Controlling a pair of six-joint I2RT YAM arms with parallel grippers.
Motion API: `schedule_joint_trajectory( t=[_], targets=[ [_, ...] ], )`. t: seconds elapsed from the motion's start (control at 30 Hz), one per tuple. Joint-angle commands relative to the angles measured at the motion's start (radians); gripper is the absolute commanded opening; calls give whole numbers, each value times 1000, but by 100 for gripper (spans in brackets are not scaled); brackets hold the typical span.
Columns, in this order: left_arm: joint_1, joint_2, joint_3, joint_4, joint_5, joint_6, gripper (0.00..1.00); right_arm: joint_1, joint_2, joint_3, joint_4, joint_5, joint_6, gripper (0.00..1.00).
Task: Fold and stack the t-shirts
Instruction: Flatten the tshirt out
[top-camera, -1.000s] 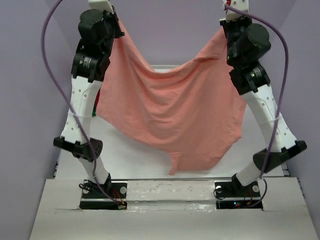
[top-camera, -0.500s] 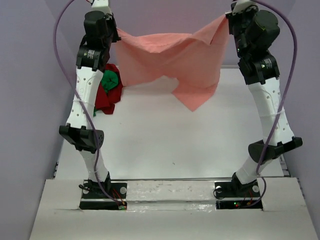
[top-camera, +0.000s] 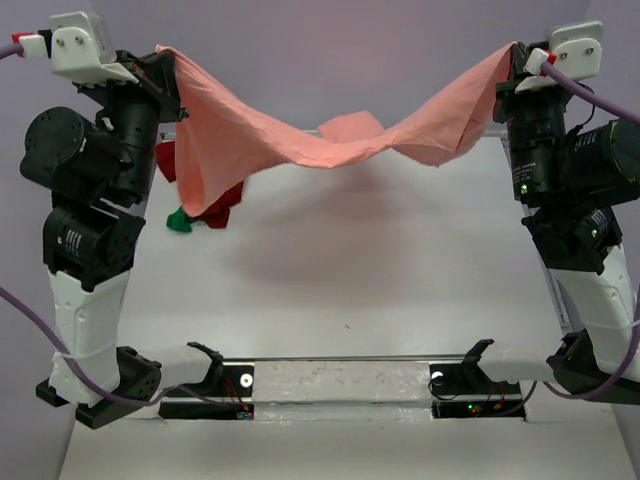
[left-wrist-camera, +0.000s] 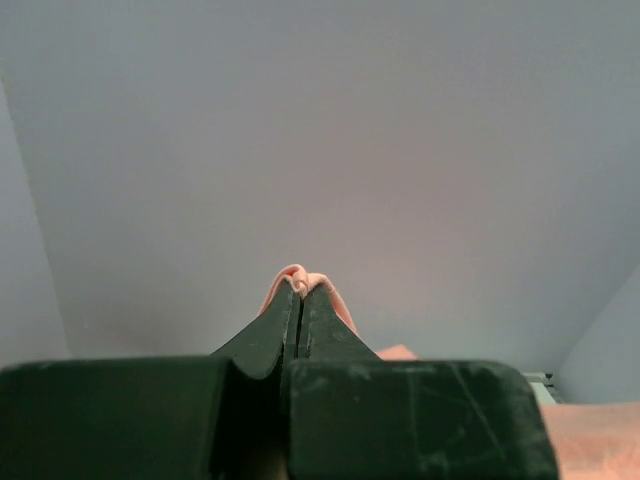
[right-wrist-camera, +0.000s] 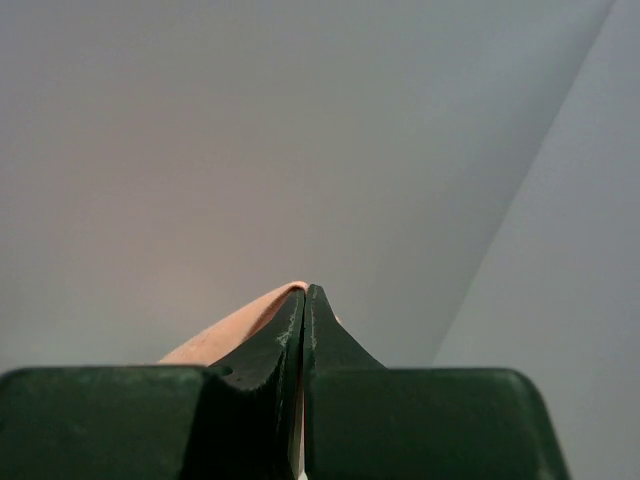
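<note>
A large salmon-pink t-shirt (top-camera: 300, 135) hangs stretched in the air between both arms, sagging in the middle above the far part of the table. My left gripper (top-camera: 165, 55) is shut on its left corner, and pink cloth (left-wrist-camera: 300, 280) bulges out past the closed fingertips. My right gripper (top-camera: 512, 55) is shut on the right corner, with cloth (right-wrist-camera: 235, 330) showing left of the closed jaws. Behind the hanging shirt at the far left lie a dark red t-shirt (top-camera: 228, 198) and a bright green t-shirt (top-camera: 180, 220), both mostly hidden.
The white table (top-camera: 350, 270) stretches beneath the shirt, with purple walls (top-camera: 330, 50) on three sides. Both arm bases (top-camera: 340, 385) sit at the near edge. Purple cables loop beside each arm.
Both arms swung apart and toward the camera, pulling the pink t-shirt out into a wide span. It hung across a narrower span half a second ago. The red and green shirts stay put.
</note>
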Motion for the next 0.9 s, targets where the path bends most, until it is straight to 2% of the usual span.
schedule_joint_trajectory(
  t=[0.0,0.13,0.27,0.4,0.47,0.5,0.53,0.6,0.67,0.73,0.83,0.87],
  targets=[
    [-54,-37,-89,14,-100,16,0,96,-55,-86,149,169,-136,0],
    [-103,-70,-128,10,-147,16,0,194,-92,-159,257,254,-225,0],
    [-135,-69,-117,-3,-186,16,0,280,-73,-215,424,324,-398,0],
    [-177,-43,-75,-6,-223,45,0,333,10,-170,557,352,-550,0],
    [-210,-20,-45,-6,-262,67,0,419,74,-153,743,367,-741,0],
    [-230,-12,-33,-6,-275,71,0,491,96,-155,913,366,-824,0],
    [-243,-12,-33,-4,-282,73,0,513,119,-149,970,366,-940,0],
    [-266,-15,-42,14,-299,76,0,545,154,-146,1022,371,-992,0],
    [-307,-20,-62,22,-315,82,0,571,162,-163,1053,367,-974,0],
    [-316,-20,-94,34,-318,85,0,571,117,-189,948,360,-844,0],
    [-318,-9,-132,51,-318,94,0,561,60,-238,834,335,-736,0],
    [-319,-6,-143,60,-316,99,0,550,26,-241,787,329,-630,0]
  ],
)
